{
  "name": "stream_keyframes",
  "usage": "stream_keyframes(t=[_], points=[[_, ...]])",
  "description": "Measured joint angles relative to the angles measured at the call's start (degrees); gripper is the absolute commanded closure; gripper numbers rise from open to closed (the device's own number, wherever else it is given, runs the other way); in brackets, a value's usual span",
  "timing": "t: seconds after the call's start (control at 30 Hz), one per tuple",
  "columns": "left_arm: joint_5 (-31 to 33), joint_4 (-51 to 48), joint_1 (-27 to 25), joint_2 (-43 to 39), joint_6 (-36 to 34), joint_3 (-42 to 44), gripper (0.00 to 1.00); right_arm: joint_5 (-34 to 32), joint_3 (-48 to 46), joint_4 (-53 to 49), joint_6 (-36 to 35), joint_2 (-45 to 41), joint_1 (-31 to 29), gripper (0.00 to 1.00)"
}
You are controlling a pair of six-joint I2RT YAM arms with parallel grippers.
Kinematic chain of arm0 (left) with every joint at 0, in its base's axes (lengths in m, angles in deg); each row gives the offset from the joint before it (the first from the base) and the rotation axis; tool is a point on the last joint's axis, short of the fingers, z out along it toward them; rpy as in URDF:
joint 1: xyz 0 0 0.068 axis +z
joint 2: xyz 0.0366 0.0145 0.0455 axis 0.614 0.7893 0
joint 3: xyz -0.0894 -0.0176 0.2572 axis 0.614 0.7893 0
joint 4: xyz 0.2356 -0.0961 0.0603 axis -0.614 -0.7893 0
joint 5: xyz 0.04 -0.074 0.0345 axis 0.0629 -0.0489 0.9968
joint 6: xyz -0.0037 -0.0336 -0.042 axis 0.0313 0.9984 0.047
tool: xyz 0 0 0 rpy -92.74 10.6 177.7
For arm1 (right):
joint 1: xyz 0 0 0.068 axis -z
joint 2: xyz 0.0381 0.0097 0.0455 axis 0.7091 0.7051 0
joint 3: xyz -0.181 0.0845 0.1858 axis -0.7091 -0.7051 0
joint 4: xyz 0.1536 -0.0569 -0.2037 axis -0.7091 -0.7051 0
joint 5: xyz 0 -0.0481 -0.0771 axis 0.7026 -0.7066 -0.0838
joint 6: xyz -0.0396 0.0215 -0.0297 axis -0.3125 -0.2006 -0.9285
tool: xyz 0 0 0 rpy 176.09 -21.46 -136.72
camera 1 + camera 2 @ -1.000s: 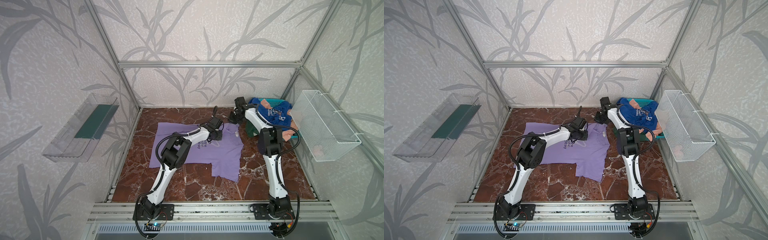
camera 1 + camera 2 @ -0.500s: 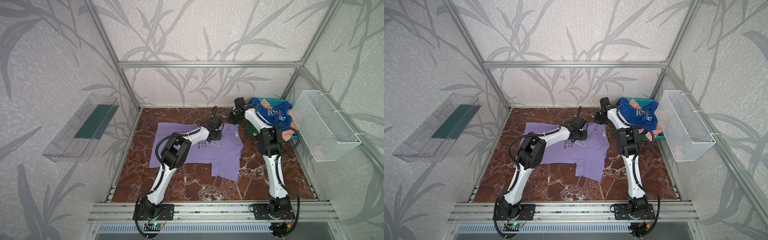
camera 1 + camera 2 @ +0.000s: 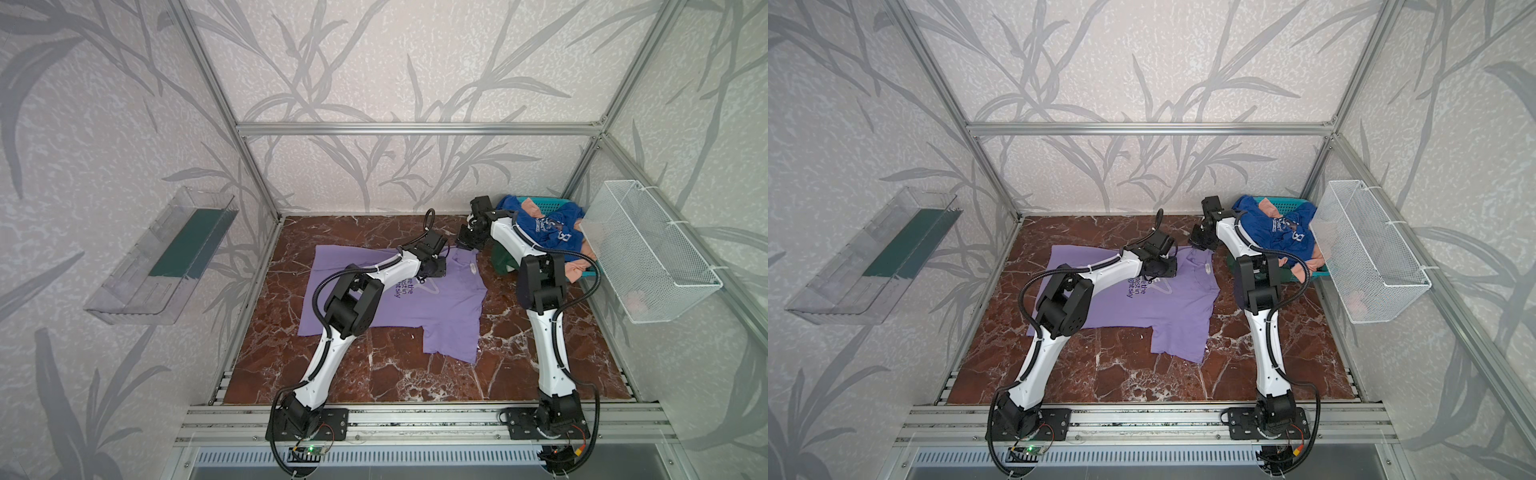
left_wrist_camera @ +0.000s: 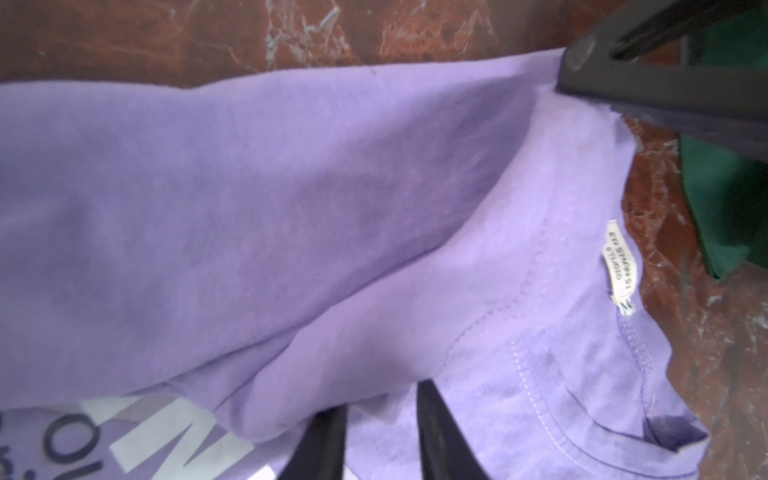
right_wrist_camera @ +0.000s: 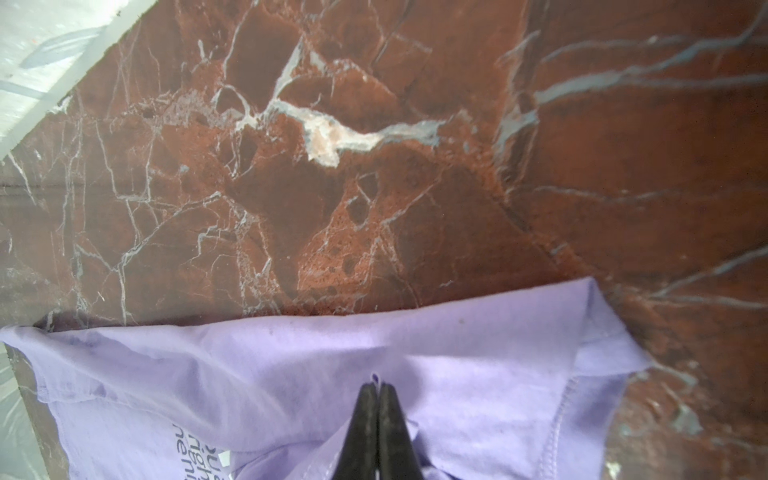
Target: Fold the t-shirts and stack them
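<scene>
Surface: red marble table (image 3: 395, 374) | dead centre: purple shirt (image 3: 436, 303) spread out | 2 o'clock: teal basket (image 3: 536, 200), green shirt (image 3: 505, 259) just beside it

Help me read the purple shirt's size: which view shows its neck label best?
Left wrist view: the neck label on the purple shirt is close and sharp, an M at its end. Both top views show it as a tiny speck. The right wrist view misses it.

Lavender tee (image 3: 415, 307) mostly flat mid-counter (image 3: 374, 232), print up; blue tee (image 3: 557, 232), peach tee (image 3: 573, 272), dk green tee (image 3: 505, 262) heaped back-right.
</scene>
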Motion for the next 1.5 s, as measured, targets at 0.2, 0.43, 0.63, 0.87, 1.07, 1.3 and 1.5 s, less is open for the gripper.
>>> stream_keyframes(t=[0.2, 0.43, 0.63, 0.87, 1.07, 1.3, 1.5], points=[[3.8, -8.44, -1.33, 5.14, -0.17, -9.9, 0.67, 1.38, -0.07, 1.07, 0.0, 0.0, 0.35, 1.0], [7.08, -14.67, -1.99, 7.45, 0.0, -14.84, 0.88, 4.39, -3.21, 4.37, 0.48, 0.0, 0.83, 1.0], [8.44, -15.87, -2.19, 7.45, 0.35, -15.1, 1.0, 5.81, -3.69, 5.25, 0.87, 0.0, 1.42, 1.0], [8.74, -16.39, -2.23, 7.48, 0.46, -15.5, 1.0, 7.06, -6.25, 7.21, 1.31, -0.04, 1.86, 1.0], [9.68, -17.09, -2.23, 7.5, 0.46, -15.72, 1.0, 7.43, -7.3, 7.48, 1.31, -0.28, 1.86, 1.0], [10.19, -14.86, -2.23, 3.48, 0.46, -9.94, 1.0, 7.32, -7.93, 7.65, 1.07, -2.8, 1.97, 1.0], [10.8, -12.48, -2.21, -0.94, 0.46, -5.4, 1.0, 7.26, -9.94, 8.28, 1.07, -4.61, 1.97, 1.0]])
